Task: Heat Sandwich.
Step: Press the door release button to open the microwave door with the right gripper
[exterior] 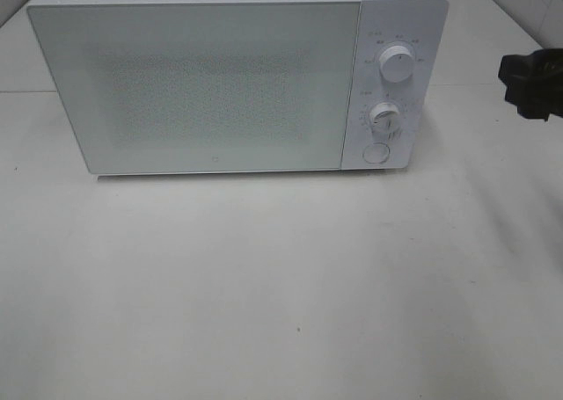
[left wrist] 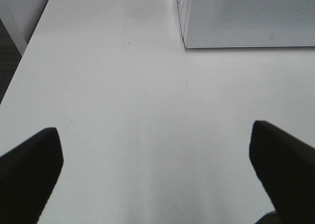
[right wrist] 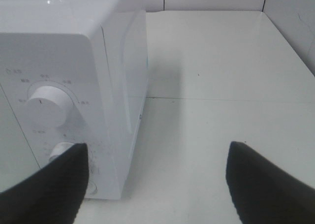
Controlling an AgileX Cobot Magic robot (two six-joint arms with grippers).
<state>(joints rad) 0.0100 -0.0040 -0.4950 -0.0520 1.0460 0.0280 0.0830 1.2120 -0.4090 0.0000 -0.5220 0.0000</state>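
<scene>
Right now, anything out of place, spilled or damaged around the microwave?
Nothing spilled or damaged. The closed microwave stands upright on the table. Only oddity: no sandwich shows in any view.

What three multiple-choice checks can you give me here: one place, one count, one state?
1. Where is the right gripper relative to the microwave? A) on top B) in front C) off its right side
2. How many knobs sit above the button? A) one B) two C) four
3. The microwave door is: A) shut B) wide open C) removed
Answers: C, it hangs past the knob side; B, two white knobs show; A, it lies flush with the front.
</scene>
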